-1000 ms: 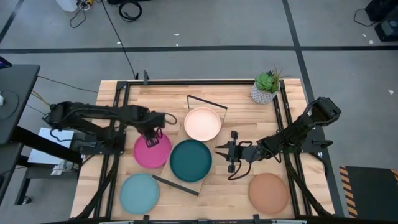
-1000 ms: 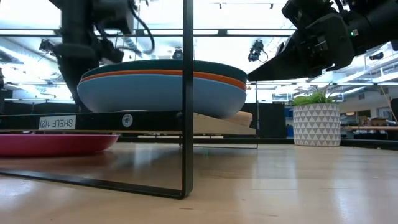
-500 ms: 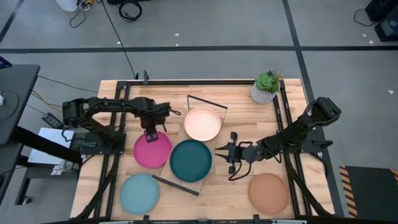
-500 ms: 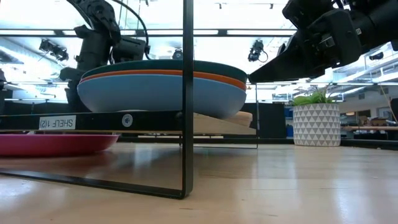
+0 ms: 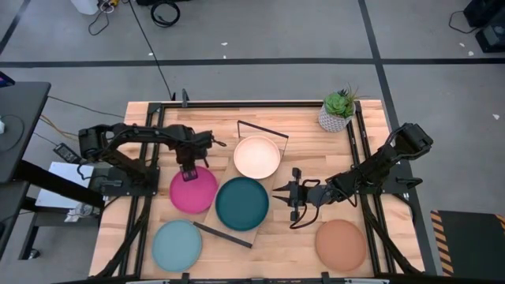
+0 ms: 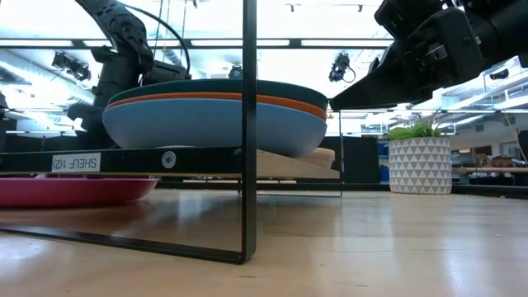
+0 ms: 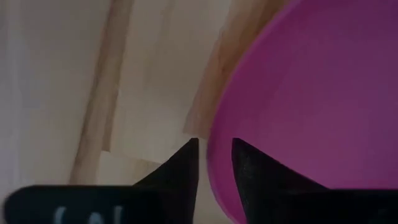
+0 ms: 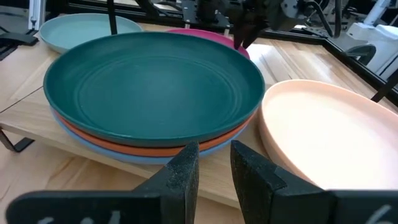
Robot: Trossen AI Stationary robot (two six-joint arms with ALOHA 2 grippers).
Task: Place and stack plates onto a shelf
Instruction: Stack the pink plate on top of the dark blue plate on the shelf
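Observation:
My left gripper [image 5: 189, 169] stands at the far rim of the magenta plate [image 5: 195, 192], which lies flat on the table beside the shelf [image 8: 37, 118]. On the shelf's plank sits a stack: a dark teal plate [image 5: 242, 203] on an orange plate [image 8: 124, 142] on a blue one [image 8: 112, 153]. A cream plate [image 5: 256, 156] lies next to the stack. My right gripper [image 5: 276, 192] hovers level at the stack's right rim, fingers a narrow gap apart and holding nothing; I cannot tell whether it touches the stack. My left gripper [image 7: 214, 146] has the magenta plate's far rim [image 7: 217, 130] between its two fingers, one finger [image 7: 249, 171] over the plate's inside and the other [image 7: 183, 171] outside over the wood. It comes from above, pointing down. The plate lies flat on the table.
A light blue plate [image 5: 177, 245] and a tan-brown plate [image 5: 341, 244] lie near the table's near edge. A potted plant [image 5: 338, 110] stands at the far right corner. The shelf's black wire frame [image 6: 247, 124] rises at the stack's near end.
My left gripper has moved a little toward the table's far edge, from over the magenta plate's inside to its far rim, and the arm's elbow has risen. The plate has not moved. My right arm has kept still.

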